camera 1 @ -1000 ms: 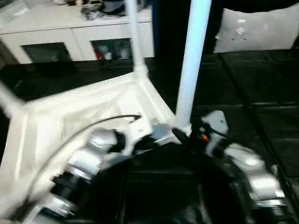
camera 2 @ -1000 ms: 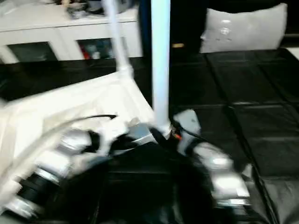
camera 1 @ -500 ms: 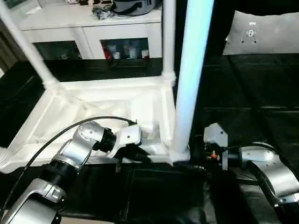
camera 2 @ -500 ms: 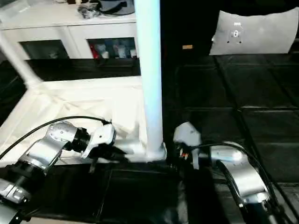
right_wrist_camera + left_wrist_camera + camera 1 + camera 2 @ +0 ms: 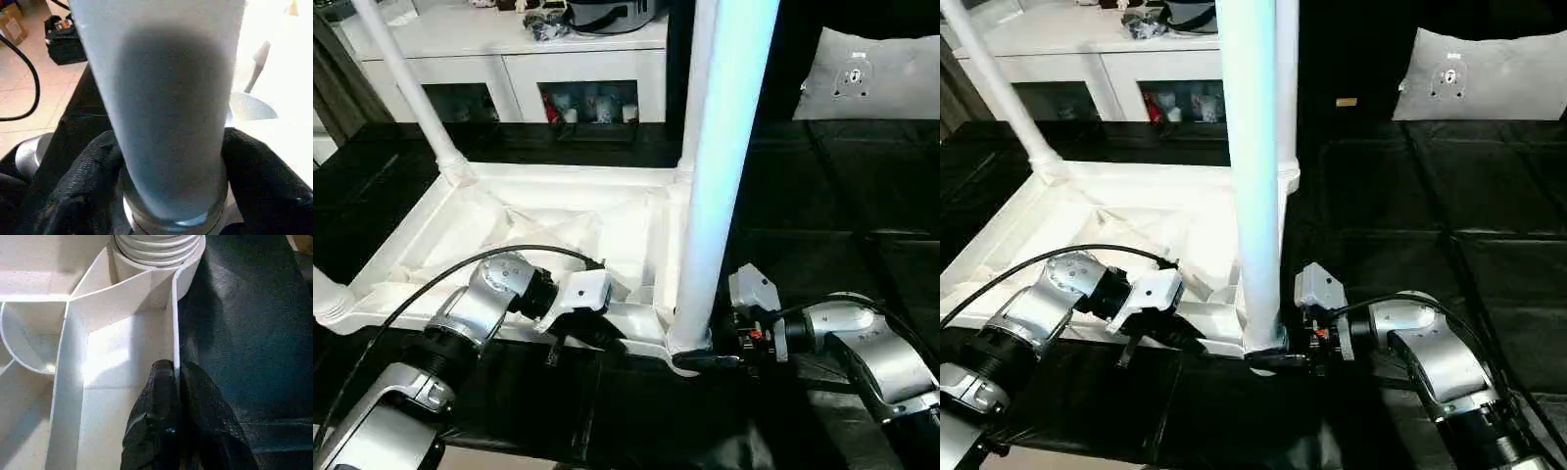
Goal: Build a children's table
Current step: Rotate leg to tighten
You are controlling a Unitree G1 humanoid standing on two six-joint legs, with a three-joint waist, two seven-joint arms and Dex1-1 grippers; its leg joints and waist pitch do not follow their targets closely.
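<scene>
The children's table lies upside down on the black mat, its white top (image 5: 558, 176) open side up, with legs standing from its corners. The near right leg (image 5: 720, 176) rises tall in front of me; another leg (image 5: 406, 83) stands at the far left corner. My left gripper (image 5: 612, 338) is shut on the top's near rim (image 5: 175, 323), close to that near right corner. My right gripper (image 5: 695, 360) sits at the near leg's base, and in the right wrist view its fingers (image 5: 88, 181) press on both sides of the leg (image 5: 166, 73).
A white cabinet with glass doors (image 5: 509, 59) stands behind the table. A grey-white cushion (image 5: 871, 78) lies at the far right on the black mat (image 5: 842, 196). My left arm's black cable (image 5: 431, 284) arcs over the table top's near edge.
The whole picture has shifted and steadied, so the camera has moved. My right gripper's fingers have drawn in around the near leg's base. The left gripper keeps its hold on the rim.
</scene>
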